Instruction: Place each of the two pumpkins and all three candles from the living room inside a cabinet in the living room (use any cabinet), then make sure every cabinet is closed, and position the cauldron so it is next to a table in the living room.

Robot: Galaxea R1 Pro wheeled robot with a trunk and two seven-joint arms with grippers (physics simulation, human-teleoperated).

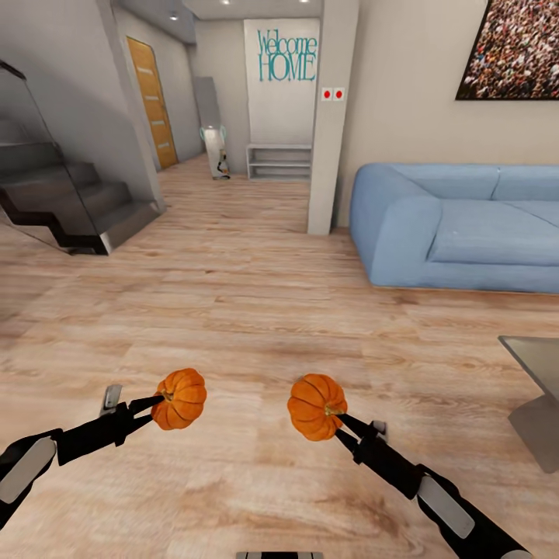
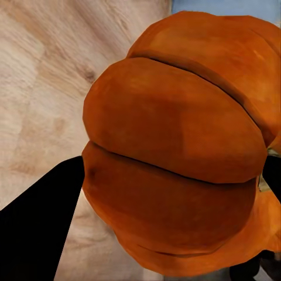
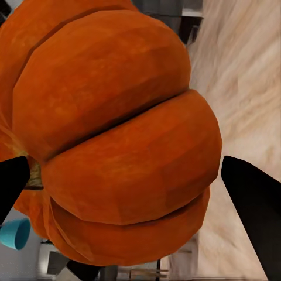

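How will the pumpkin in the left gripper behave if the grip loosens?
The left pumpkin is round and ribbed, held in the air over the wood floor, so it would probably drop and roll. Its smooth, bulging lobes give the left gripper little flat contact, so it may slip. It looks rigid.

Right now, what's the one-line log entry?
left hand: holds pumpkin | right hand: holds second pumpkin | both above wood floor | sofa ahead-right

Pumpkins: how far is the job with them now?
Done: both are picked up. In hand: the left hand grips one pumpkin, the right hand the other pumpkin, above the wood floor. Left: putting them inside a cabinet; candles, cauldron also remain.
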